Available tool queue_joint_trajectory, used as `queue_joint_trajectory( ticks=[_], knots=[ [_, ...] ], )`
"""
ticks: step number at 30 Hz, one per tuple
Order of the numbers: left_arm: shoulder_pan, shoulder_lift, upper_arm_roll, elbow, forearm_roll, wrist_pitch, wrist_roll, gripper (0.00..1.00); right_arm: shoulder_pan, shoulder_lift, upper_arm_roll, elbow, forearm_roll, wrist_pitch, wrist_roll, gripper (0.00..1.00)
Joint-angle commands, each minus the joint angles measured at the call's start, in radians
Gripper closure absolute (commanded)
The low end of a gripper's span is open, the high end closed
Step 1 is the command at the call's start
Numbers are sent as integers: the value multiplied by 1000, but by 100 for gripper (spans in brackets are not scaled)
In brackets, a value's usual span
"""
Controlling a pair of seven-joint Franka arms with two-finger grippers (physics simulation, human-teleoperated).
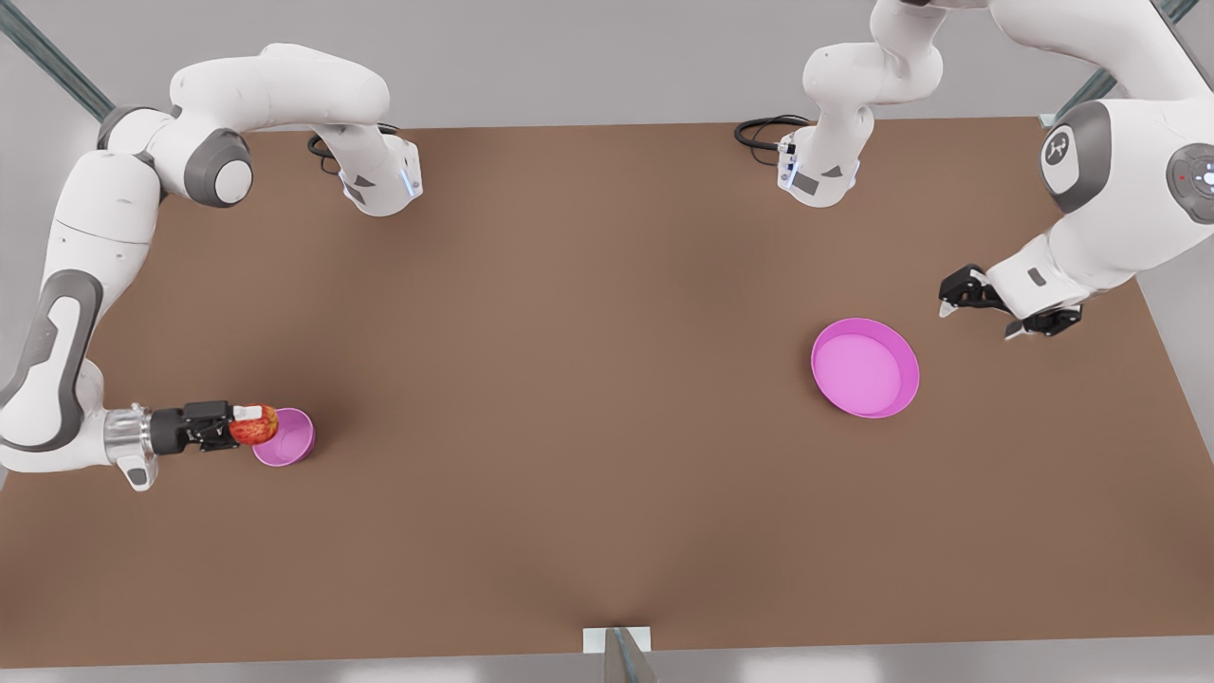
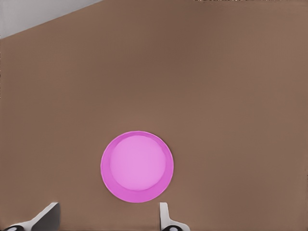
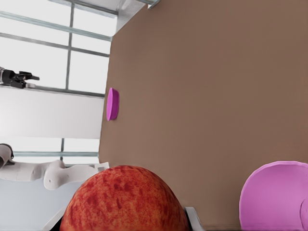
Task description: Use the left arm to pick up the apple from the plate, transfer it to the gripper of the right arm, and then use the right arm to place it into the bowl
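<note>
Red with yellow-orange patches, the apple point(image 1: 254, 425) sits clamped in the right pincer point(image 1: 245, 424), just beside the bowl point(image 1: 285, 437) rim; carry it over the bowl's middle before release. Left wrist view: the left pincer point(image 2: 103, 216) hangs spread and empty above the plate point(image 2: 137, 166). Right wrist view: apple point(image 3: 125, 199) close ahead, bowl point(image 3: 276, 196) beyond.
</note>
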Motion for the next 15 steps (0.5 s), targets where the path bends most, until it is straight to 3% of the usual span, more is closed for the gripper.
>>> queue_joint_trajectory(
  ticks=[1, 15],
  knots=[
    [1, -1, 0, 1, 1, -12, -360, 0, 0, -1, 0, 1, -49, 51, -48, 21],
    [2, -1, 0, 1, 1, -12, -359, 0, 41, -5, 12, 27, -293, 374, -51, 22]
  ],
)
